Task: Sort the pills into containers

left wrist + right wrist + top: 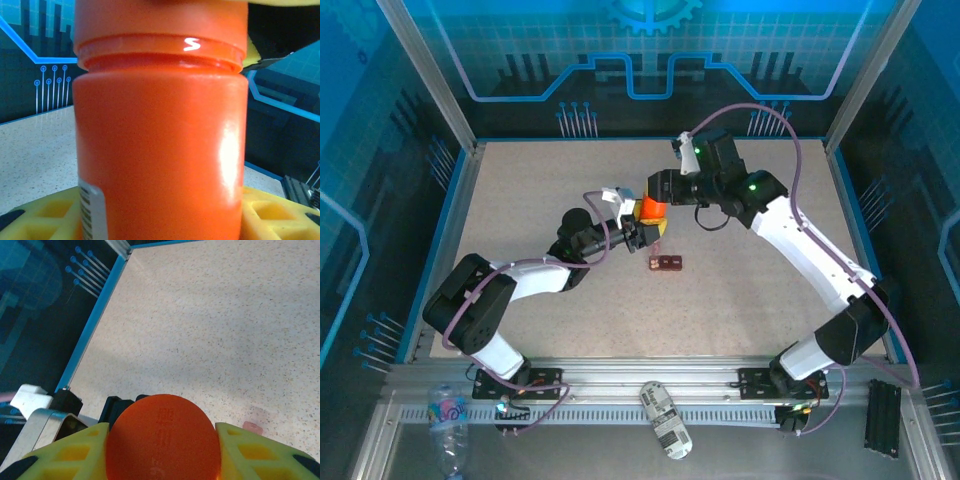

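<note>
Speckled beige table, teal circuit-print walls. Left gripper clamps the orange bottle; right gripper clamps its cap. Containers lie just beside the bottle. Neck ring shows a glint; barcode label.

A speckled beige table stands inside blue walls printed with circuit lines. Beyond its metal rail, at the near edge, lie a clear plastic bottle, a white labelled tube and a black bar
</note>
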Controlling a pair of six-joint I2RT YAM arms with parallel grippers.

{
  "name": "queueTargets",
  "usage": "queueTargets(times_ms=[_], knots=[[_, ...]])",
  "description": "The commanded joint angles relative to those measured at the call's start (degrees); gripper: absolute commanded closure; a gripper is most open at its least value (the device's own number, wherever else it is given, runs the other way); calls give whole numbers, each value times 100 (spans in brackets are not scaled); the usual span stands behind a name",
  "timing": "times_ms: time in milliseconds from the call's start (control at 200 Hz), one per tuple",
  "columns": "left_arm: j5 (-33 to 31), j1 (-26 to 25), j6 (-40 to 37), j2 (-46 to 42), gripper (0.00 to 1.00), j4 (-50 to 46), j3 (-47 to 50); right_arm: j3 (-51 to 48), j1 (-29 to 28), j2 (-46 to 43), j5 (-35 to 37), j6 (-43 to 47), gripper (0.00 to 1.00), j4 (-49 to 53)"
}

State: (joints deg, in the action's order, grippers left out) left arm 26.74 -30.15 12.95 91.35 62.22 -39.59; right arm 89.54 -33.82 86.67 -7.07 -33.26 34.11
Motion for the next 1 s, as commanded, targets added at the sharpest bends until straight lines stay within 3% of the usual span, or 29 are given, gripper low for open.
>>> queueTargets(times_ms=[0,200,530,996], knots=[[-167,-101,-266,-312,100,951,-106,-298,-334,28,192,-560,65,84],[-207,-102,-302,-223,100,959,-130,-177,-362,44,290,-507,60,87],[-99,-104,-392,-230,100,822,-152,1201,-335,969,-323,709,60,1438],[-951,-281,-1252,-319,100,478,-254,700,-518,869,223,-7,59,1039]])
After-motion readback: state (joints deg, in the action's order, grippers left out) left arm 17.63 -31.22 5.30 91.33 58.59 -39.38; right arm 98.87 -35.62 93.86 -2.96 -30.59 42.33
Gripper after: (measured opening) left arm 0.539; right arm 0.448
